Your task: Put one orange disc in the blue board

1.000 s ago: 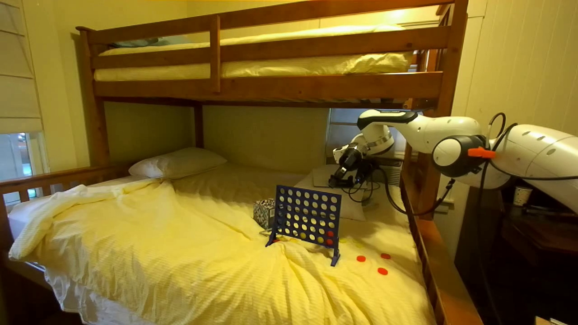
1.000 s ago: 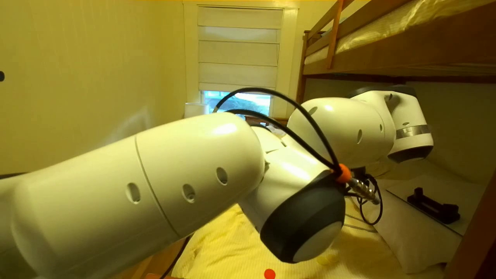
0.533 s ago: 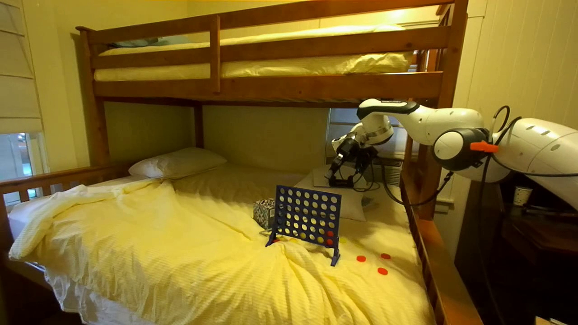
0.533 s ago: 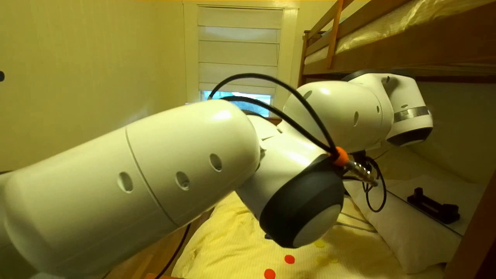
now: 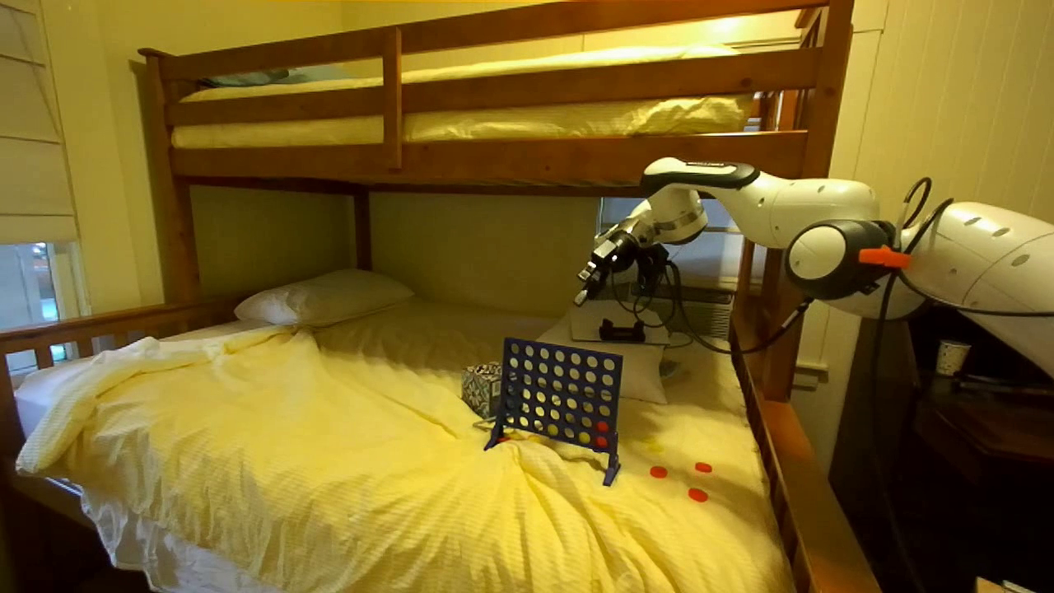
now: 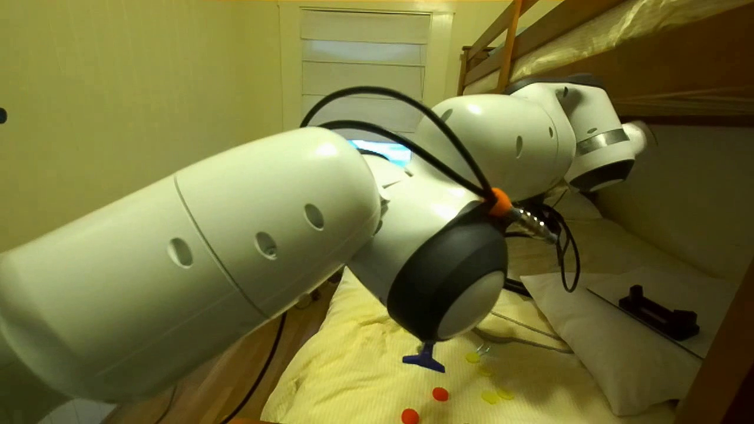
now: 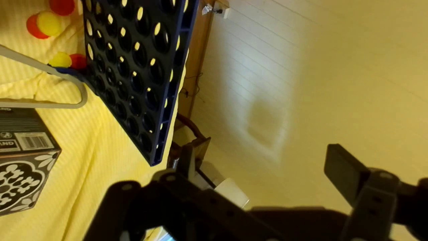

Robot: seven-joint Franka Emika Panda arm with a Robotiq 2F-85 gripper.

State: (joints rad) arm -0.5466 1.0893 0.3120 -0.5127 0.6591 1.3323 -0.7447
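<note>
Gripper (image 7: 264, 170): jaws wide apart in the wrist view, pale wall (image 7: 301, 83) showing between them. From where I stand it hangs higher than the dark blue four-in-a-row board (image 5: 566, 394) and apart from it. White arm (image 5: 815, 212) reaches in over the wooden bed rail (image 5: 811, 494).

Board stands upright on the yellow bedding (image 5: 288, 445). Orange-red shows at two holes of its end column, one above the other; yellow shows at two bottom-row holes. Three loose orange-red discs (image 5: 659, 472) lie near the foot on the rail side. Wrist view: orange-red and yellow discs (image 7: 49, 23) near the board's base, one yellow overlapping an orange-red.

Patterned box (image 7: 21, 187) sits near the board, not touching; a bent grey rod (image 7: 84, 95) lies close to both. Farther off, a pillow (image 6: 589, 347) bears a grey slab (image 5: 586, 321) with a black bracket (image 6: 660, 321) on it.
</note>
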